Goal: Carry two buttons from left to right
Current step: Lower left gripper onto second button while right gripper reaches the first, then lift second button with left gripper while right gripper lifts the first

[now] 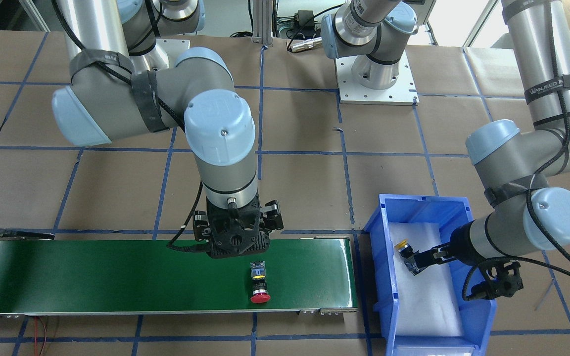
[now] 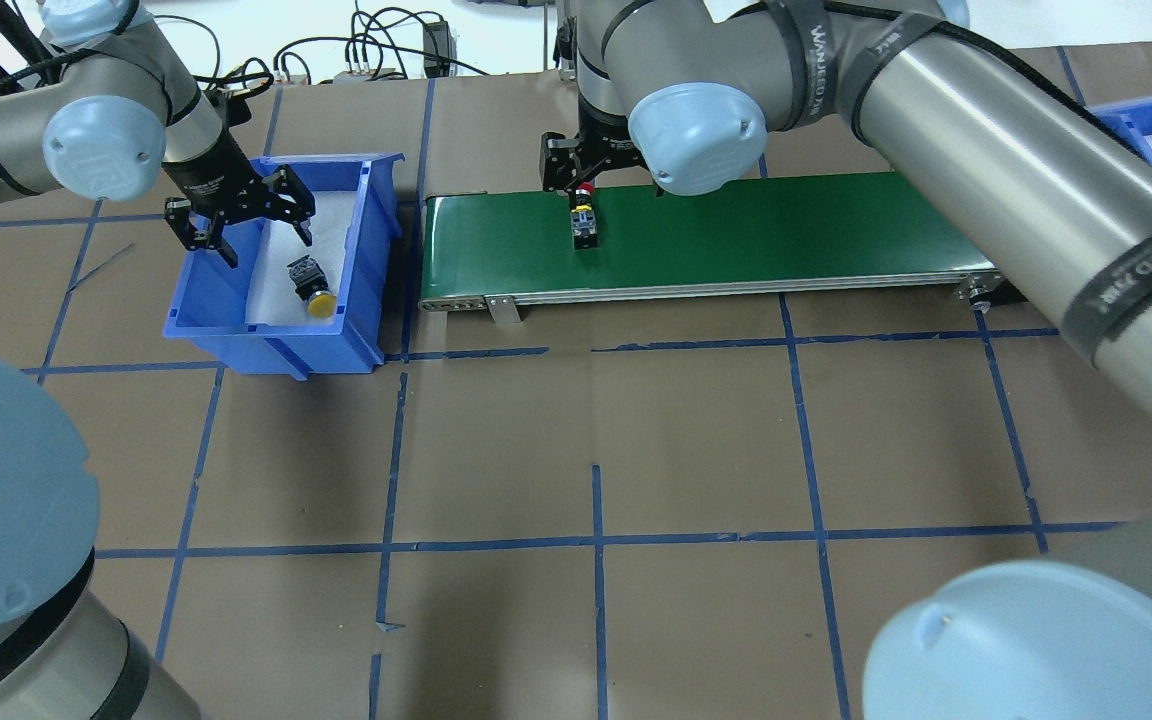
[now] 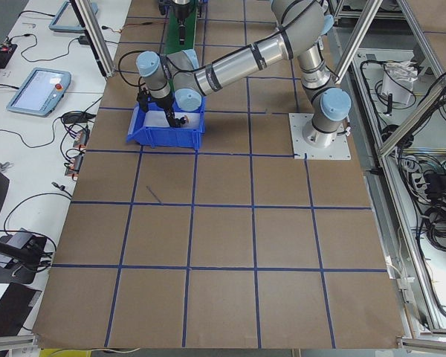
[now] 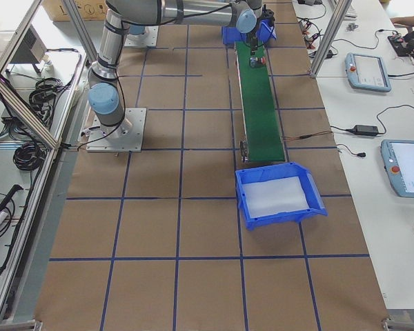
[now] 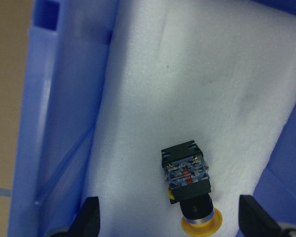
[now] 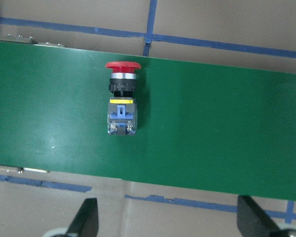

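you will find the yellow-capped button (image 5: 187,175) lying on its side on the white foam (image 5: 187,74) inside the blue bin (image 2: 376,230). the left gripper (image 2: 266,240) hangs above it with fingers spread wide, gripping nothing. the red-capped button (image 6: 122,101) lies on the green belt (image 6: 212,123). the right gripper (image 6: 168,219) hangs above it, fingers spread, clear of it.

the belt (image 1: 117,277) holds one button (image 1: 258,283), the bin (image 2: 281,345) another button (image 2: 309,285).

Left gripper (image 2: 264,243), right gripper (image 6: 170,217): both spread.
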Robot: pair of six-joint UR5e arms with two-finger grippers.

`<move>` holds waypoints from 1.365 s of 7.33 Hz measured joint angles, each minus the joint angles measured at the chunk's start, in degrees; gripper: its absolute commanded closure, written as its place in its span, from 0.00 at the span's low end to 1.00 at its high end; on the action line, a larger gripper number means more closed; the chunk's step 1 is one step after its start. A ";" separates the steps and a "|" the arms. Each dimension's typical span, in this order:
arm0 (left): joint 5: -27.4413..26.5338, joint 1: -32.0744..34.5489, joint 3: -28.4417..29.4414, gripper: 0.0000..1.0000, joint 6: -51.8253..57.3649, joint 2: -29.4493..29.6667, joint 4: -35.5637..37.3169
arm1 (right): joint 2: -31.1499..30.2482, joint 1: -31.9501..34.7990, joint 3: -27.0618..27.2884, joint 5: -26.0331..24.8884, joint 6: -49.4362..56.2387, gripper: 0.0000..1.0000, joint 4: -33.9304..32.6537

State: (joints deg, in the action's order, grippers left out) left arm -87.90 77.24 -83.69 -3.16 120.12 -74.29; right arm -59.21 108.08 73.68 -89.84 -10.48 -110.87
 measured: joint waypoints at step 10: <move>0.11 0.67 -1.25 0.60 -1.60 4.22 0.18 | 7.42 -0.01 -1.03 -2.19 0.42 0.52 -3.03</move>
State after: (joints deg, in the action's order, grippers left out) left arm -87.79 77.90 -84.94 -4.75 124.33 -74.11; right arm -51.79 108.07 72.65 -92.03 -10.06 -113.89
